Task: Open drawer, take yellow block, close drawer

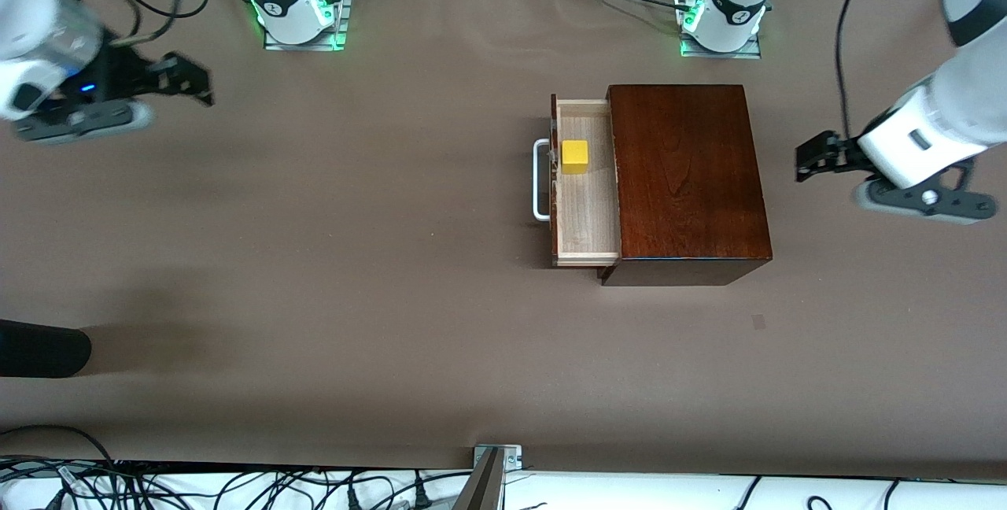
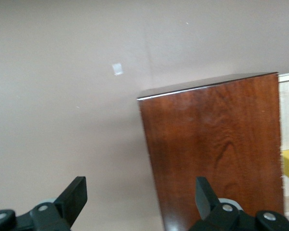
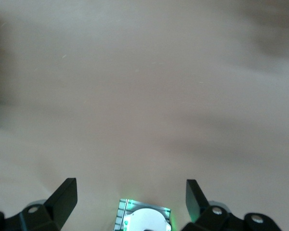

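**Drawer open, block inside, both pincers empty**

Front view: right of centre in the frame, the drawer (image 1: 584, 183) is pulled out of the wooden box (image 1: 684, 179) on the worktop (image 1: 315, 258), and the yellow block (image 1: 574, 157) sits inside it near the handle (image 1: 540, 179). The left pincer (image 1: 812, 156) hangs at the frame's right edge, the right pincer (image 1: 185, 79) at upper left.

Left wrist view: fingers (image 2: 75, 195) spread wide, holding nothing, over the box's edge.

Right wrist view: fingers (image 3: 65, 193) wide apart, empty, over bare worktop.

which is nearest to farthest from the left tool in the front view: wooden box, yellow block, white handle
From the left tool, at its own end of the table:
1. wooden box, beside it
2. yellow block, in the open drawer
3. white handle, on the drawer front
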Robot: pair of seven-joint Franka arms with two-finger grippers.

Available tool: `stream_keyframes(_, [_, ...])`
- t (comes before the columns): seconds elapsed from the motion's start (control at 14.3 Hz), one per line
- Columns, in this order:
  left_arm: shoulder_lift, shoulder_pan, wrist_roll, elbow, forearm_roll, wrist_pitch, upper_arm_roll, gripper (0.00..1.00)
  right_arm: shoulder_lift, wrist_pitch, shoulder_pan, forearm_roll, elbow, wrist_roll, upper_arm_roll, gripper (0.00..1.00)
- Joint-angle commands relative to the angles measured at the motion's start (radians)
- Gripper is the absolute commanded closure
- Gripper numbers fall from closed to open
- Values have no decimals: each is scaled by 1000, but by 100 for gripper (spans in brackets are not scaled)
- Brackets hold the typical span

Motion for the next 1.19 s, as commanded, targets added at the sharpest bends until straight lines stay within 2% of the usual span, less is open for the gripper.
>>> stream_keyframes(0.0, [-158,-52,46,-234,-21,170,97,0,-11,-10,-3,0,24,-1,139,0])
stream_keyframes(0.14, [-237,-59,25,-316,-23,253,142,0,0,18,-3,3,47,-6,160,0])
stream_keyframes(0.28, [-233,-56,34,-306,-23,211,137,0,3,22,40,20,47,-12,190,0])
stream_keyframes(0.56, [-230,-58,34,-295,-21,183,120,0,106,122,221,17,64,-49,220,0])
stream_keyframes(0.84, [-227,-53,32,-290,-17,181,120,0,290,245,409,2,201,-69,223,0])
stream_keyframes(1.12, [-225,-53,35,-284,-20,180,120,0,497,346,544,-85,364,-202,223,0])
